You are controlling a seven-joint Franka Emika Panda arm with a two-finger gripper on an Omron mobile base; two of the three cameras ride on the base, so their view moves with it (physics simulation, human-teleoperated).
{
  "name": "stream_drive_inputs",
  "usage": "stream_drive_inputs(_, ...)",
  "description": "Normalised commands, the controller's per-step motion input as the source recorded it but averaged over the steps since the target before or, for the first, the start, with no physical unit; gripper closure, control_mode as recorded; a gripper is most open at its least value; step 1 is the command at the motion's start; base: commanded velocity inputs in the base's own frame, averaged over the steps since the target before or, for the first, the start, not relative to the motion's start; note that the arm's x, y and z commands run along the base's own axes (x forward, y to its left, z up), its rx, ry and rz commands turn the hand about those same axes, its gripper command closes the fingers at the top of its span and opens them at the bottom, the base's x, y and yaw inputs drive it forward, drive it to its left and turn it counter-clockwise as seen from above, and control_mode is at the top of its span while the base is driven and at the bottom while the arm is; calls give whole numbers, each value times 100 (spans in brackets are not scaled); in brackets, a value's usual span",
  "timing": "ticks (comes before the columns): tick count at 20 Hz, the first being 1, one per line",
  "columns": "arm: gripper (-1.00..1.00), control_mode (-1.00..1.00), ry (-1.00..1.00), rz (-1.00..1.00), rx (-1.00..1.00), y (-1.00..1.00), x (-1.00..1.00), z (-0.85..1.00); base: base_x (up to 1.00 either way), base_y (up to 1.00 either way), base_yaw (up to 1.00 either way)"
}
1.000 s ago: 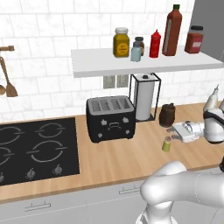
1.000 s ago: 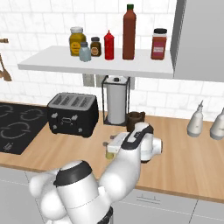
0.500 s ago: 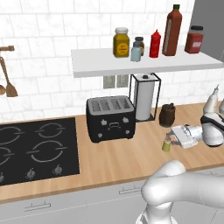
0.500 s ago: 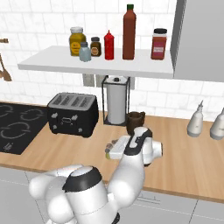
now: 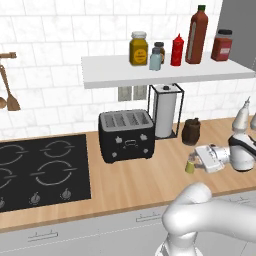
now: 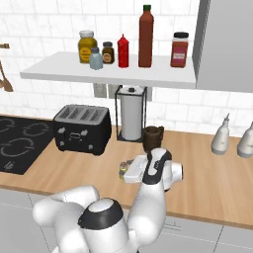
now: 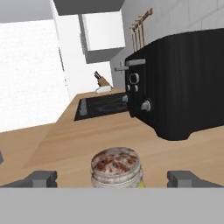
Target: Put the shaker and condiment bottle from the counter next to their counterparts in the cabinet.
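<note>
Hand view: fingers (image 7: 43, 178) spread wide, straddling the shaker (image 7: 116, 167) on the counter (image 7: 78, 135), not gripping it.

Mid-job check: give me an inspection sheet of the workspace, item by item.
Surface: wooden counter, intact.
Job's things: shaker upright on the counter, between the open jaws, not gripped; condiment bottle on the cabinet by the red squeeze bottle; blue shaker there too.
Clutter: toaster, paper towel holder, dark mug.
Grippers: gripper open, level with the shaker.
Cables: nothing seen.
Surroundings: cooktop, tiled wall.
</note>
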Motion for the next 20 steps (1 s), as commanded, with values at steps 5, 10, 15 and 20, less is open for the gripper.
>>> stream_drive_inputs(5,-100,-100,0,0,0,0,8,-6,0,0,0)
stream_drive_inputs(10,-100,-100,0,0,0,6,4,-11,0,0,0)
stream_drive_inputs(15,-100,-100,0,0,0,10,4,-22,0,0,0)
stream_drive_inputs(20,-100,-100,0,0,0,10,2,-23,0,0,0)
